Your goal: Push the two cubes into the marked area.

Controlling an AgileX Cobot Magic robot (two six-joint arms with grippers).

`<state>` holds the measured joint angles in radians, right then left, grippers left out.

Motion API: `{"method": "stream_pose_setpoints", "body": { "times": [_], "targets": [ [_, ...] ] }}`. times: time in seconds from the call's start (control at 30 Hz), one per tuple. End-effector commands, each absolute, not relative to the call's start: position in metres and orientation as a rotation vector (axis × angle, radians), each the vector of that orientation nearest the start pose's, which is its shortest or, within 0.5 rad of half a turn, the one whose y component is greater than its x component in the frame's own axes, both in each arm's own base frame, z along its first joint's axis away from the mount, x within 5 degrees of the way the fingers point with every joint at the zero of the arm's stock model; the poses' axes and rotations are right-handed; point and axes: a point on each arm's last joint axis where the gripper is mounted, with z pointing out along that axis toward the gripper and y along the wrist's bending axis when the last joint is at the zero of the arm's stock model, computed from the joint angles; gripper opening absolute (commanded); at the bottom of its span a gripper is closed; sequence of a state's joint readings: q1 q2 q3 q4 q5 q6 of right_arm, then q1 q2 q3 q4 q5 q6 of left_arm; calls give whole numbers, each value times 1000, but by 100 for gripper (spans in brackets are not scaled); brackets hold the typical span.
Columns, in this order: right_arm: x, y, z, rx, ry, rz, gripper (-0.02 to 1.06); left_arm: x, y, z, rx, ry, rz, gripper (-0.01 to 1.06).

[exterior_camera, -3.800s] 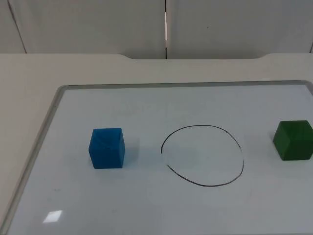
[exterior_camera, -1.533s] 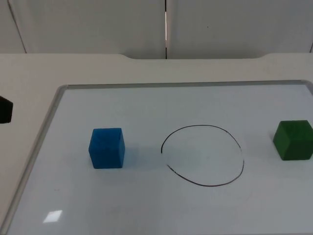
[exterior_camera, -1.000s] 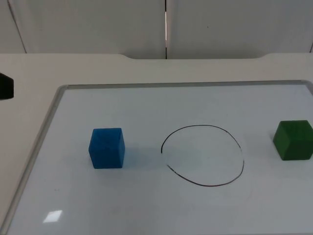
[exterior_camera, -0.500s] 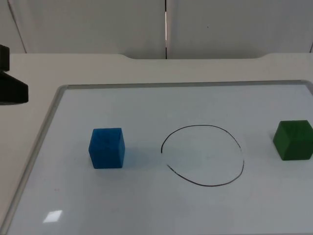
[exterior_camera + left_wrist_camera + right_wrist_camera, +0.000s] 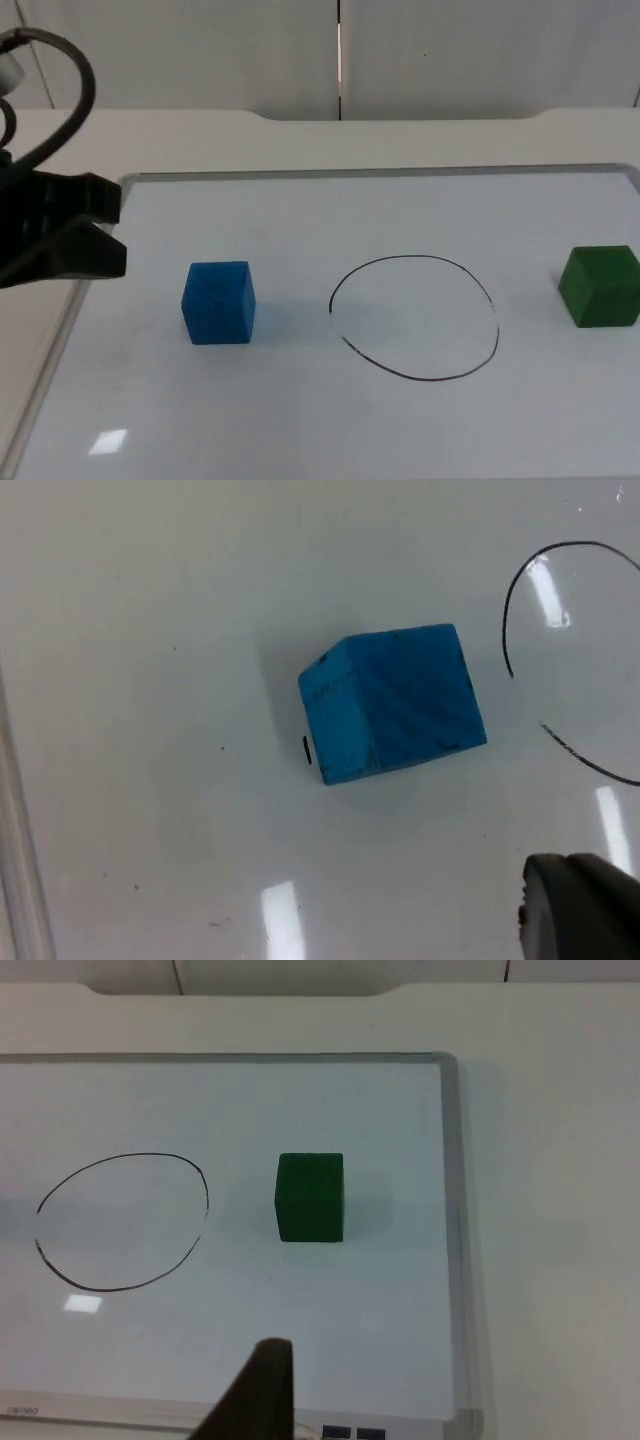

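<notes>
Your left gripper [image 5: 105, 232] hangs over the left rim of the whiteboard [image 5: 400, 210], just beside the blue cube [image 5: 218, 302] on the side away from the drawn circle [image 5: 415, 317]. Its fingers [image 5: 95, 199] stand a little apart, holding nothing. The right gripper waits off to the right; I cannot tell from its one dark fingertip [image 5: 258, 1392] whether it is open or closed.

Both cubes sit outside the circle: the blue one well to its left, the green cube [image 5: 600, 286] to its right, clear of the line. Neither has been touched, so the whole task is ahead of you.

Watch these risks:

- In the left wrist view the blue cube [image 5: 392, 702] sits turned at an angle to the gripper. If you meet a corner rather than a flat face, I'd expect it to spin and slide off sideways instead of heading for the circle [image 5: 560, 660].
- The board looks smooth and glossy, so a quick shove may send the cube right across the ring and out the far side. Push slowly and stop early.
- Come down too low and the fingers may scrape the board; too high and they may tip the cube.
- Two cubes must share one ring, so place the first off-centre.
</notes>
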<state>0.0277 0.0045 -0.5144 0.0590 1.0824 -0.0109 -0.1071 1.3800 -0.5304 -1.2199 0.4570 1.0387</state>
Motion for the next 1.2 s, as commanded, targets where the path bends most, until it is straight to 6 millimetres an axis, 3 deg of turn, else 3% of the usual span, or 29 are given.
{"method": "stream_pose_setpoints", "body": {
  "times": [0.0,0.23,0.5,0.87,1.17],
  "targets": [
    [-7,5,279,-45,2048,79,105,229,-65,183,107,2480,-607,0],
    [-7,5,279,-45,2048,79,105,236,-62,168,49,2508,-503,0],
    [-7,5,279,-45,2048,79,105,256,-67,162,75,2528,-516,0],
    [-7,5,279,-48,2048,81,105,285,-70,122,46,2650,-492,0],
    [-7,5,279,-48,2048,81,105,295,-74,97,48,2715,-494,0]
  ]
}}
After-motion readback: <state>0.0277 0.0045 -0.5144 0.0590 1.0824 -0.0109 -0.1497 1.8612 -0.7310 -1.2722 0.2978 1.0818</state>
